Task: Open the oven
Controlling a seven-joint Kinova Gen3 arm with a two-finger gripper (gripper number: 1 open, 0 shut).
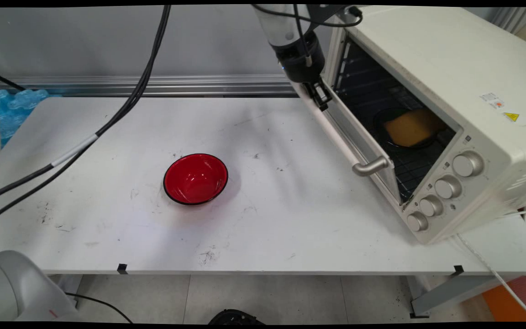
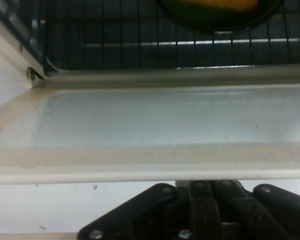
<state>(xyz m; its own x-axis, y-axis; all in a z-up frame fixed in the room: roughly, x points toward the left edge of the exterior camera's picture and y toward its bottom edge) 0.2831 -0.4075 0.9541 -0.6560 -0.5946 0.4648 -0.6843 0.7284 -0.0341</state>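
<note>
A cream toaster oven (image 1: 450,68) stands on the right of the table with its door (image 1: 349,132) hanging half open, silver handle (image 1: 370,167) towards the front. My gripper (image 1: 320,98) is shut and presses against the door's far outer edge. In the hand view the door (image 2: 160,120) stretches across the picture just above my gripper (image 2: 207,192), whose tips are hidden behind the door's rim. Inside, on the wire rack (image 2: 115,45), sits a dark round pan (image 1: 397,141) with a yellow piece (image 1: 411,128) in it. A red bowl (image 1: 195,178) stands empty at mid-table.
Black cables (image 1: 121,105) hang across the table's left side. The oven's knobs (image 1: 445,187) face the front left, and its white cord (image 1: 496,274) runs off the table's right front corner. Blue packaging (image 1: 14,109) lies behind the table's left edge.
</note>
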